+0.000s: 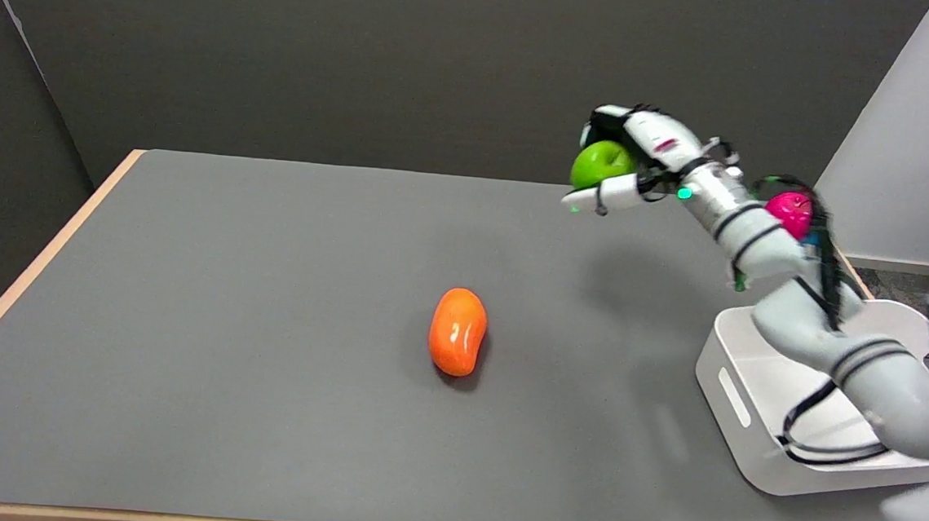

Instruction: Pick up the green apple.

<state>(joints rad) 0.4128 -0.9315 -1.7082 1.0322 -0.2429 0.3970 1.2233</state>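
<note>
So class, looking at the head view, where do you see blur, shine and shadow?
Head view: the right arm is motion-blurred near the white bin; the right hand holding the green apple is fairly sharp; the orange fruit shows glossy highlights; a soft shadow falls on the table under the arm.

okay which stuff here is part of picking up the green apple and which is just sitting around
Part of the job: green apple, right hand holding it above the table.

Just sitting around: orange fruit, red apple, white bin.
</note>
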